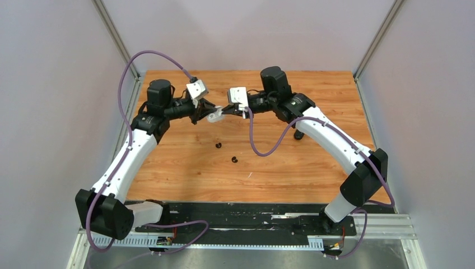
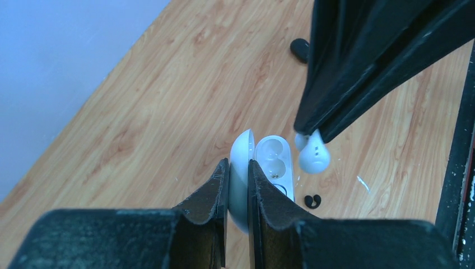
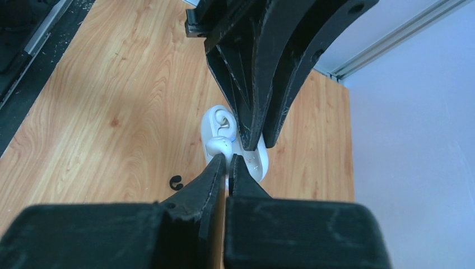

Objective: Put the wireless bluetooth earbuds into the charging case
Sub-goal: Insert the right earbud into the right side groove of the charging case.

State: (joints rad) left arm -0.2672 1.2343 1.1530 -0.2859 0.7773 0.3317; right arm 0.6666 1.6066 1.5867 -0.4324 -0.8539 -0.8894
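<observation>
In the upper middle of the top view, the left tool [image 2: 238,168] is pinching narrowly on the raised lid [image 2: 242,143] of the white charging case [image 2: 273,162]. It is holding the case up off the bench [image 1: 313,168], with the open sockets turned toward the other arm. This grip is probably leaving the socket side free of fingers, so the case is acting as a steady target rather than sliding about on the wood.

Just right of the case, in the centre of the left wrist view, a white earbud [image 2: 314,158] is hanging from the tips of the right tool [image 3: 228,163]. That tool is closed tight on it, and the earbud is sitting close beside the case rim but is not yet seated. The step in hand looks like the final approach, with the earbud being lined up over a socket. Whether the other socket is already filled cannot be told.

Below centre in the top view, two black earbuds [image 1: 218,145] [image 1: 234,159] are lying loose on the bench, well apart from both tools and apparently waiting their turn. Farther right, under the right arm, a dark pill-shaped object [image 1: 298,135] is resting on the bench; it is likely a second case.

The main risk appears to be the tiny earbud twisting between the pads as it is meeting the socket.
</observation>
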